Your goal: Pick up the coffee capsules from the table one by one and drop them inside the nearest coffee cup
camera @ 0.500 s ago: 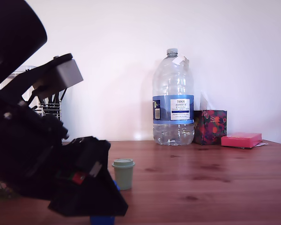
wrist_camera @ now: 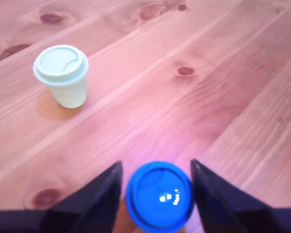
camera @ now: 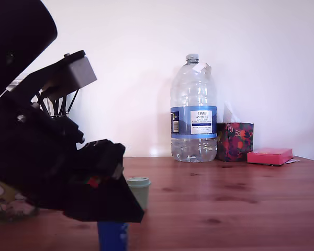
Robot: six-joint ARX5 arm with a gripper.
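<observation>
Gripper (wrist_camera: 156, 167) straddles the dark blue capsule (wrist_camera: 158, 196) at the exterior view's bottom edge, fingers (wrist_camera: 94, 199) close beside it, clamped or not I can't tell; pale green capsule (camera: 138, 192) stands behind; first pick, I'd say, next a lift toward the mug (camera: 10, 206), lower left.

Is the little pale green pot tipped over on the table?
No, the wrist view shows the pale green capsule standing upright on the table with its lid facing up.

Wooden table (camera: 240, 209) bears green capsule (camera: 140, 191), water bottle (camera: 193, 110), patterned box (camera: 235, 141), pink box (camera: 269, 156)
</observation>
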